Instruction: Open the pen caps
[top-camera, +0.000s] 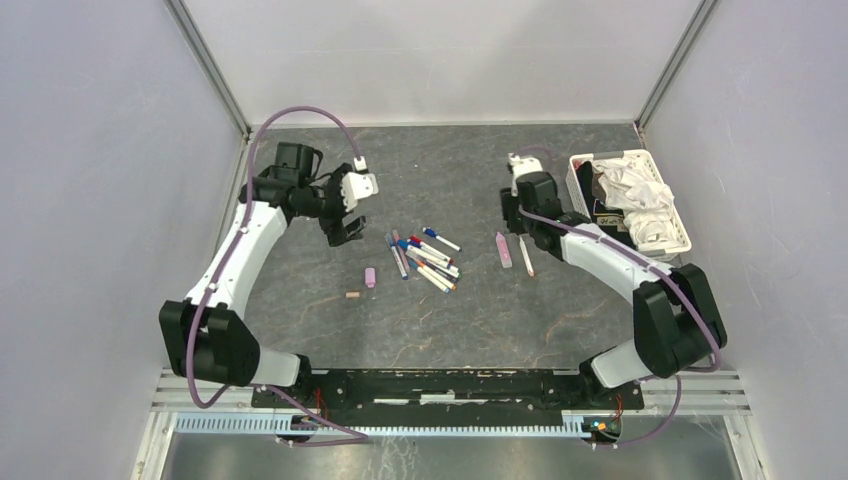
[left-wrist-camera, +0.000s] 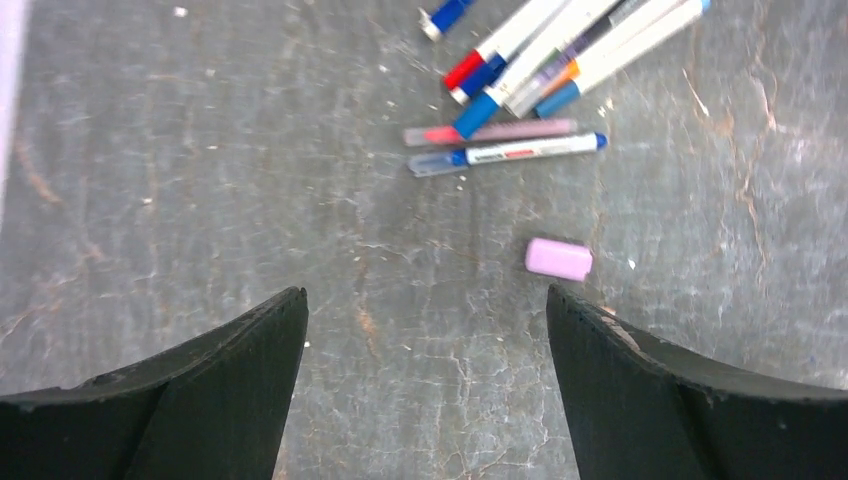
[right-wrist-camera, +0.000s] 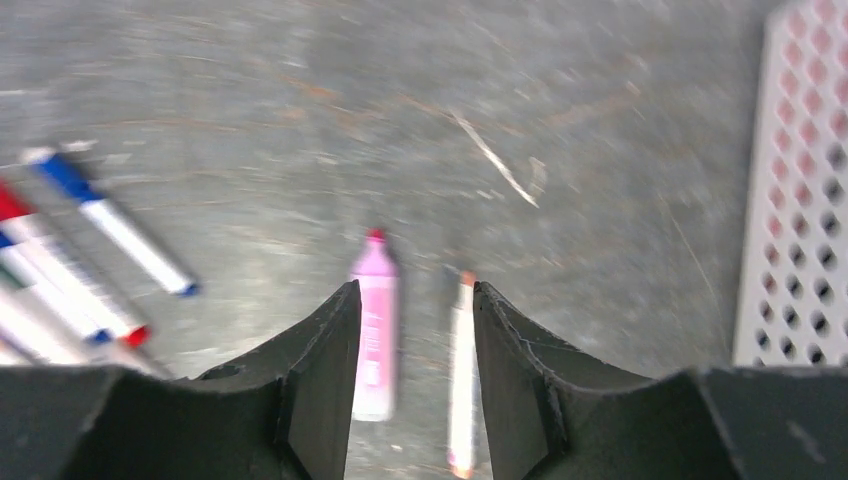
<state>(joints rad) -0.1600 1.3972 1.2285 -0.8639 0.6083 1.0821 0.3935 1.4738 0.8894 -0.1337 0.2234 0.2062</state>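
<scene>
Left gripper (left-wrist-camera: 425, 300) spread wide, empty, near a loose pink cap (left-wrist-camera: 559, 259); right gripper (right-wrist-camera: 410, 290) parted, empty, over a pink pen (right-wrist-camera: 375, 320) and white pen (right-wrist-camera: 462, 370), both apparently uncapped; next, likely fetching a capped pen from the pile (top-camera: 425, 260).

You've got two caps lying loose on the surface. One is a pale pink cap (left-wrist-camera: 559, 259), stubby with rounded ends, flat on its side. The other is a smaller orange-tan cap (top-camera: 351, 295) near it, toward the near edge. The other caps are still on: a blue cap (left-wrist-camera: 477, 113) and a red cap (left-wrist-camera: 465, 71) sit on pens in the pile (top-camera: 425, 262).
</scene>
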